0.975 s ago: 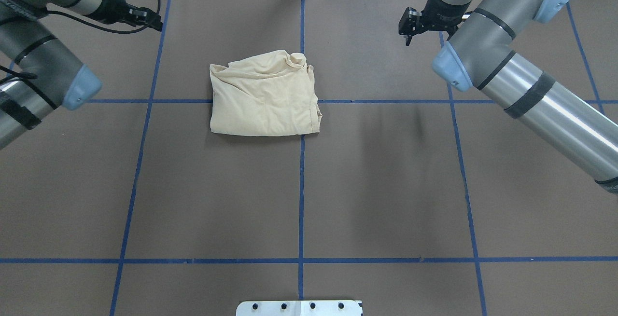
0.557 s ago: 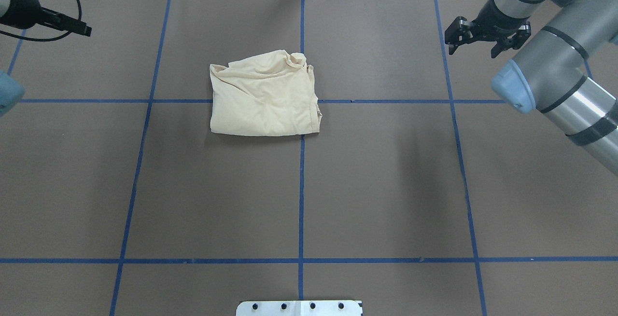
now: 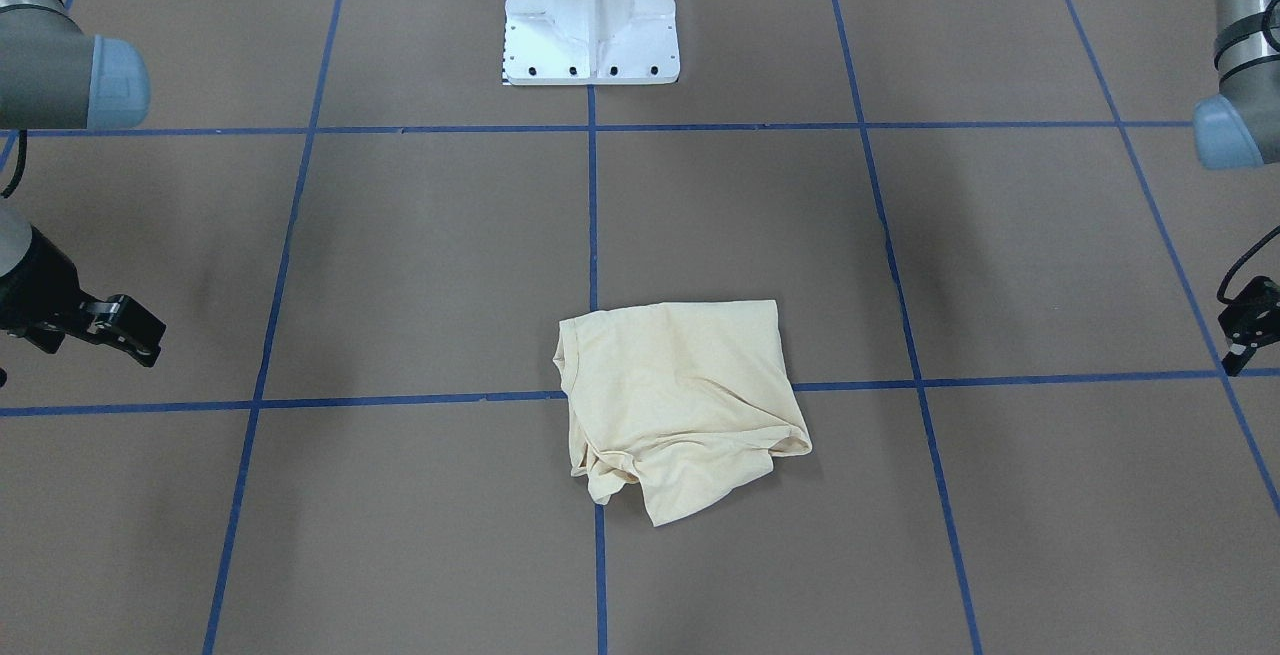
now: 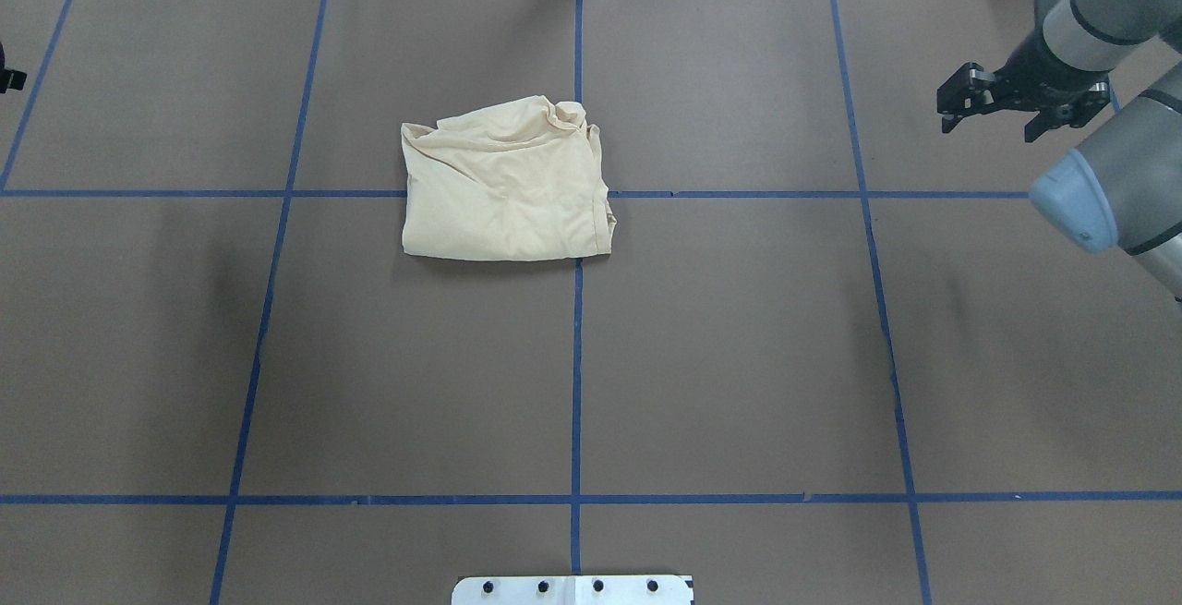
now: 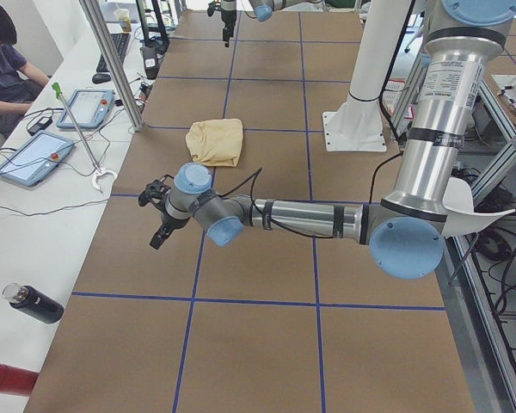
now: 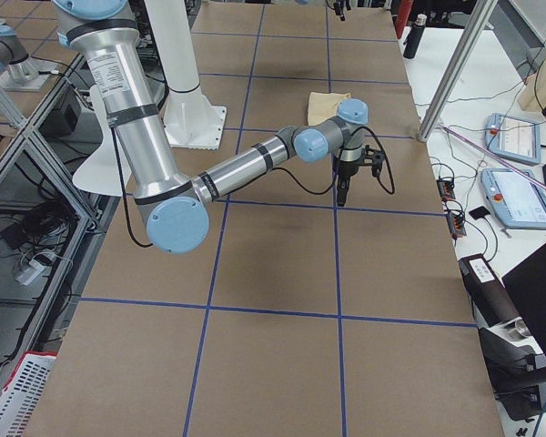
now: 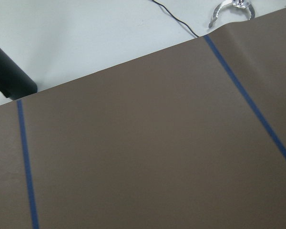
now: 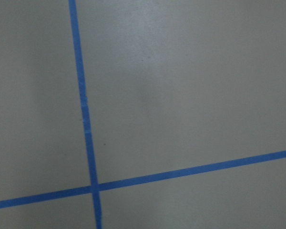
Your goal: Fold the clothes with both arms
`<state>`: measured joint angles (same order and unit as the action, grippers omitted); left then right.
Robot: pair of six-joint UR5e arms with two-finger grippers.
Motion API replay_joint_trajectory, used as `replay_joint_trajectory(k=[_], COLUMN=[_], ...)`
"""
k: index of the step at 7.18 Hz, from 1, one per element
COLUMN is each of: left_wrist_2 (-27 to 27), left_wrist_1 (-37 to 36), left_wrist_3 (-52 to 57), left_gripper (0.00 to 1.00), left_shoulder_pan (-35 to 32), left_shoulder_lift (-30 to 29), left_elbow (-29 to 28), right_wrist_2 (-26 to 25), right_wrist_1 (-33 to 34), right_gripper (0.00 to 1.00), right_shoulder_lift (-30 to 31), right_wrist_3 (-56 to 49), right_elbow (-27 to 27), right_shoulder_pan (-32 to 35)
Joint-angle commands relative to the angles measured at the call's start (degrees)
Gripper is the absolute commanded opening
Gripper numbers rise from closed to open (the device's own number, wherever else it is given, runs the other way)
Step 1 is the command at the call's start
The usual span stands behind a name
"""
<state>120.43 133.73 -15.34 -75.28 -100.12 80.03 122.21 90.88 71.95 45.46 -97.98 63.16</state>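
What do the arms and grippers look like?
Both match. The left arm and right arm have grey joints on silver tubes, with round light blue joint caps, black bands and a loose black cable along the forearm. Each upright link carries a printed label, too small to read. The left gripper and right gripper are black and two-fingered.

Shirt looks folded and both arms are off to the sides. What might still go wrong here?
1. The shirt is bunched along one edge, with a flap poking out; the fold may loosen or be marked untidy.
2. The right gripper and left gripper both hang clear of it, so that rumple probably goes unfixed.
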Motion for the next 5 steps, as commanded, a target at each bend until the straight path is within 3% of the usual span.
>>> replay_joint_trajectory(k=[1,3,5], left_wrist_2=[0.2,4.3,6.8], left_wrist_1=[-0.5,-5.8,-19.3], left_wrist_3=[2.6,10.0,21.4], left_gripper=[1.00,1.00,1.00], left_shoulder_pan=[-0.7,-3.1,-10.7], left_shoulder_lift=[2.5,3.9,4.5], left_elbow=[-1.0,-0.3,3.9], right_wrist_2=[0.9,4.2,10.6], right_wrist_1=[0.6,1.0,0.4], right_gripper=[1.00,1.00,1.00], right_shoulder_lift=[5.8,11.8,18.4], right_wrist_3=[-15.2,-27.6,-35.4], right_elbow=[0.2,0.5,0.5], right_shoulder_pan=[4.9,12.0,17.8])
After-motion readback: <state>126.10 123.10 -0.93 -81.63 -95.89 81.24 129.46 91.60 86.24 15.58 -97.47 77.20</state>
